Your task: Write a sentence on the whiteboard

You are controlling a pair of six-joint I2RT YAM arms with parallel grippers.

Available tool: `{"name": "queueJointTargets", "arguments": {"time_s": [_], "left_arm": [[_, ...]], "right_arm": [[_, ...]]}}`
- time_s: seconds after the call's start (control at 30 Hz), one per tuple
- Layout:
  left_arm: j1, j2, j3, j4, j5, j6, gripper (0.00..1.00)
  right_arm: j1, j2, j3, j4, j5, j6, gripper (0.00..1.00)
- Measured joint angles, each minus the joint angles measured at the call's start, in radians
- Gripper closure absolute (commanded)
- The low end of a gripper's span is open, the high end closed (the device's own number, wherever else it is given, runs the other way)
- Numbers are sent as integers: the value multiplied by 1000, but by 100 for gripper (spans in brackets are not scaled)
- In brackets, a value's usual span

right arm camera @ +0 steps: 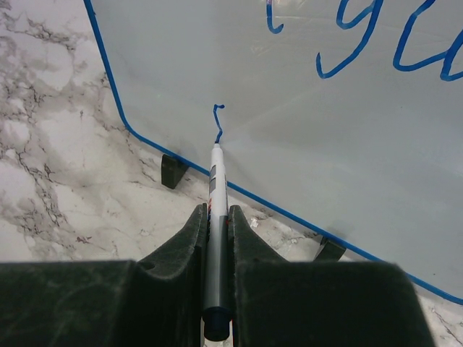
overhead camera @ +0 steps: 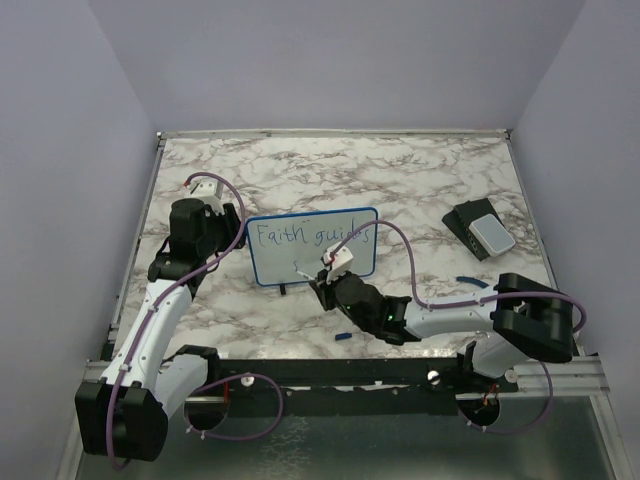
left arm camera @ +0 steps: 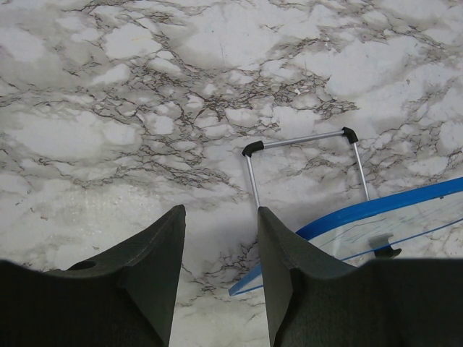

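The whiteboard [overhead camera: 312, 245] stands upright mid-table on two black feet, blue-framed, with the sentence [overhead camera: 312, 236] reading "Faith guides" and a first stroke below. My right gripper [overhead camera: 322, 270] is shut on a white marker [right arm camera: 215, 217] whose tip touches the board [right arm camera: 289, 108] at a small blue "s" stroke [right arm camera: 218, 121]. My left gripper [overhead camera: 203, 190] is open and empty beside the board's left end; in its view [left arm camera: 221, 217] the board's blue edge [left arm camera: 376, 210] and wire stand [left arm camera: 300, 141] show.
A dark block with a pale grey pad [overhead camera: 482, 230] lies at the right. A blue marker cap [overhead camera: 342, 336] lies near the front edge. Purple walls close in the table on three sides.
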Motion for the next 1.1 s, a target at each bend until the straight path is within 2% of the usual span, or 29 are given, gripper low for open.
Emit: {"name": "queueJointTargets", "arguments": {"time_s": [0.7, 1.1], "left_arm": [[0, 0, 0, 0, 0, 0, 53], [0, 0, 0, 0, 0, 0, 53]], "right_arm": [[0, 22, 25, 81, -51, -65, 99], [8, -134, -50, 83, -78, -49, 99]]}}
